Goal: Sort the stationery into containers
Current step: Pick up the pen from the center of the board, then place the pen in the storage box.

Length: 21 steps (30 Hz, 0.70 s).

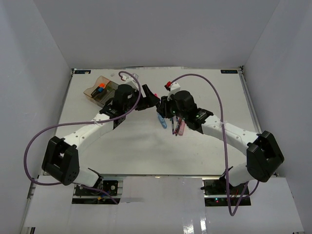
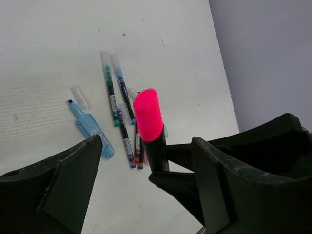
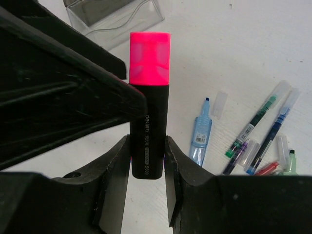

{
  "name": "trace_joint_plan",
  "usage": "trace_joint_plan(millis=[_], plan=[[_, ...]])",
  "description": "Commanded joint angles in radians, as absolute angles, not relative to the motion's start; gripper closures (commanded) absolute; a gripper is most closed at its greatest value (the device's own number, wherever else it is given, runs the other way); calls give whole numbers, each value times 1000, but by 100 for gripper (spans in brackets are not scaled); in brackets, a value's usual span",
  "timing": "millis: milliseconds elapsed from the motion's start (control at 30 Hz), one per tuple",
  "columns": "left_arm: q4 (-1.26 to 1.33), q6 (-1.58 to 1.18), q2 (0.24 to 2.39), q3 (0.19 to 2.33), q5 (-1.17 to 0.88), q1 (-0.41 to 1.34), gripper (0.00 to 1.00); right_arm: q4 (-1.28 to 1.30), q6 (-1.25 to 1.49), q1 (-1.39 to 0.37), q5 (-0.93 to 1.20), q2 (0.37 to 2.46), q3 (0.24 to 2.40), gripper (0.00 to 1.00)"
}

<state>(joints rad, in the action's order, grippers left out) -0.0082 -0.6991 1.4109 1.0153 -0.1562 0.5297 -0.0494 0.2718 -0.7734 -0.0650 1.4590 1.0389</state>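
My right gripper (image 3: 146, 142) is shut on the black body of a pink-capped highlighter (image 3: 149, 105) and holds it upright above the table. My left gripper (image 2: 146, 146) is open, its jaws wide on either side of that highlighter (image 2: 147, 116) and not closed on it. In the top view the two grippers, left (image 1: 150, 100) and right (image 1: 163, 106), meet at mid-table. A pastel blue marker (image 2: 90, 129) with its clear cap off and several thin pens (image 2: 119, 105) lie on the table below. The organiser tray (image 1: 100, 91) stands at the back left and holds an orange-capped highlighter.
A clear compartment of the tray (image 3: 117, 14) shows at the top of the right wrist view. The loose pens and blue marker (image 1: 164, 123) lie just in front of the right gripper. White walls enclose the table on three sides.
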Motion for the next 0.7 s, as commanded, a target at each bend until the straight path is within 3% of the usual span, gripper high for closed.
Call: trace_joint_plan(millis=[0,100,200,367,433,533,633,667], plan=[[40,-721,1433,1065,-81,567,17,-167,299,-770,-32,1405,1016,71],[46,-729,1454,1075,-72,586,23,-184,314,-770,-15,1391,1005,71],[51,-729,1479,1095,-66,604,35,-202,324,-770,-12,1379,991,70],[55,-726,1493,1106,-69,620,64,-221,333,-772,-11,1367,965,67],[55,-707,1490,1104,-72,620,71,-229,342,-772,-11,1362,956,65],[46,-674,1485,1104,-68,620,84,-229,344,-770,-11,1355,942,56],[11,-622,1486,1120,-40,618,89,-221,342,-765,-11,1341,930,40],[-29,-602,1489,1127,-16,618,89,-212,339,-761,-11,1336,922,30]])
